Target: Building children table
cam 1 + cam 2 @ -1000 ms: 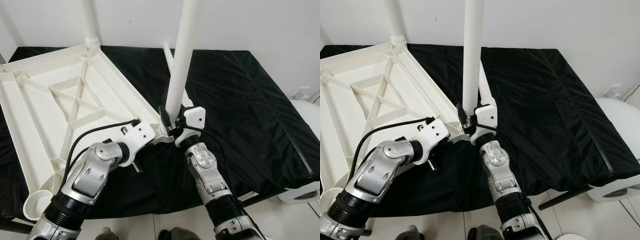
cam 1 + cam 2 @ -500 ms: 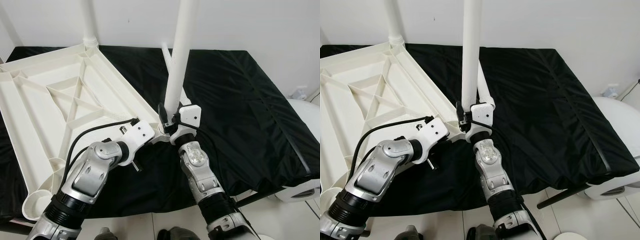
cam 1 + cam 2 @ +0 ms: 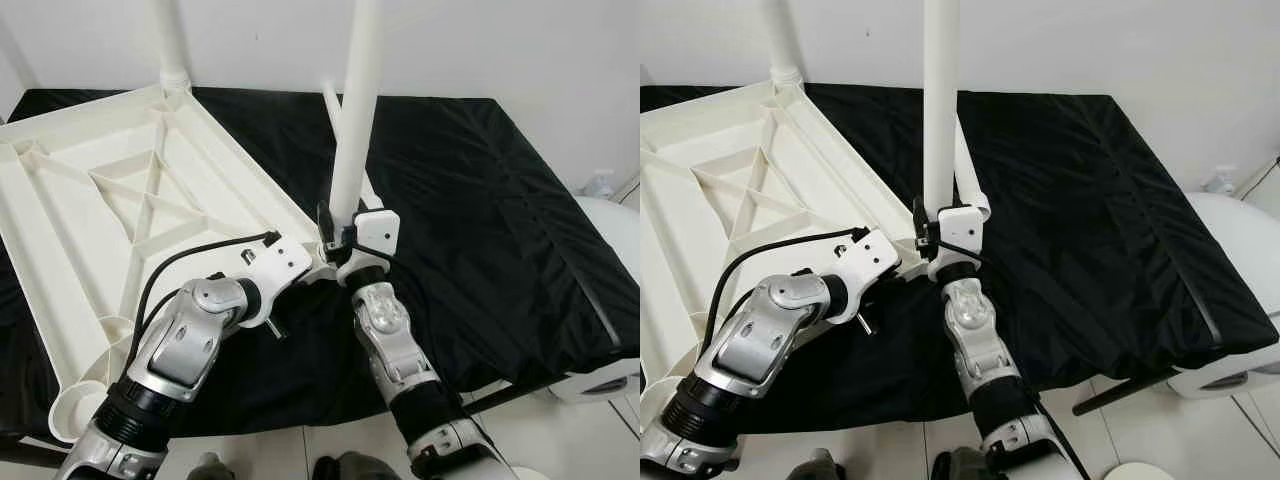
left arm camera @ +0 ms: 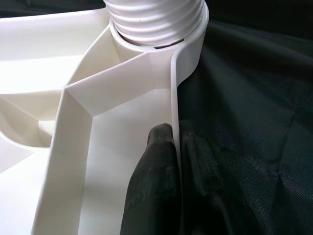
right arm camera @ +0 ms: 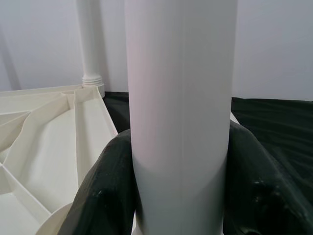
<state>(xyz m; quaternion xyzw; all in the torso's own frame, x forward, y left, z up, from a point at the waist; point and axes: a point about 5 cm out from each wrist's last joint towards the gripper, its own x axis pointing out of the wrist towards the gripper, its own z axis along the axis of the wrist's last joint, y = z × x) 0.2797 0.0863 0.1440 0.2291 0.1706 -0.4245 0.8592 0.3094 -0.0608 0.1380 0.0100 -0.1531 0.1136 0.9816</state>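
Two legs standing: in the left eye view, one white leg (image 3: 168,40) rose from the far corner socket of the upturned tabletop (image 3: 90,215) at the upper left of the frame, and a second leg (image 3: 352,110) stood upright at centre, its foot at the near right corner.
Left eye view, right gripper: the right gripper (image 3: 340,240) sat at centre frame, its black fingers wrapped round the base of the centre leg.
Left eye view, left gripper: the left gripper (image 3: 318,268) reached in from the lower left to the tabletop's rim beside that same corner.
Left eye view, empty socket: a round corner socket (image 3: 72,412) at the lower left held no leg.
Right eye view, spare leg: another white leg (image 3: 968,180) lay on the black cloth (image 3: 1090,200) behind the standing one, just right of centre, not yet fitted.
Left wrist view: the threaded end of the leg (image 4: 155,19) sat in its socket at top centre, ridges showing above the collar, so it looked only partly screwed in; the left gripper's fingers (image 4: 156,186) were nearly closed, pinching the thin rim between them at bottom centre.
Right wrist view: the leg (image 5: 181,112) ran down mid-frame, with the dark fingers (image 5: 105,191) closed snugly on either side of it.
Progress: judged about halfway; one leg seated, one being threaded, at least one socket and the spare leg left, then turning the table upright.
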